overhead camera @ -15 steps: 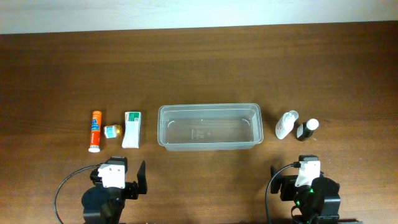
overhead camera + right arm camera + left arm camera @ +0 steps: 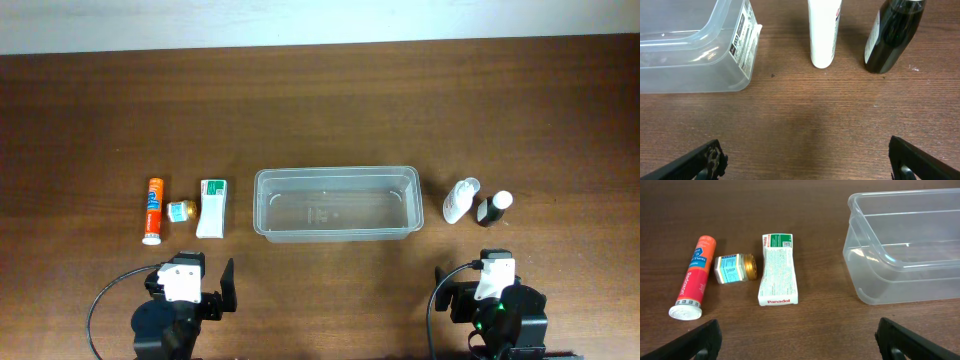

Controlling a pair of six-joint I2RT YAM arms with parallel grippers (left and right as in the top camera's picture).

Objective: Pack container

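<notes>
Container: the clear, see-through plastic rectangular tub [image 2: 335, 171] with rounded corners and a rim stands open side up at the middle of the dark brown wooden bench [image 2: 320, 100], its long side facing both arms.
Container's right end: a white printed sticker [image 2: 744, 37] is on the outside of the short wall.
Left of container, nearest: a flat white and green cardboard box [image 2: 211, 208] printed "Panadol" lies just beside the container's left end, apart from it.
Left of container, next: a small glass jar [image 2: 181, 211] with a gold lid and pale blue label lies on its side, its lid towards the box.
Left of container, farthest: an orange and red tube [image 2: 152, 210] with a white cap lies flat, its cap end towards the arms.
Right of container, nearest: a white plastic bottle [image 2: 461, 200] lies near the right end, not touching it.
Right of container, farther: a dark bottle [image 2: 493, 208] with a white cap lies just beside the white bottle.
Left pincer [image 2: 800, 336]: spread wide, holding nothing, on the near side of the container, facing the box and jar.
Right pincer [image 2: 807, 156]: spread wide, holding nothing, on the near side of the container, facing the two bottles.
</notes>
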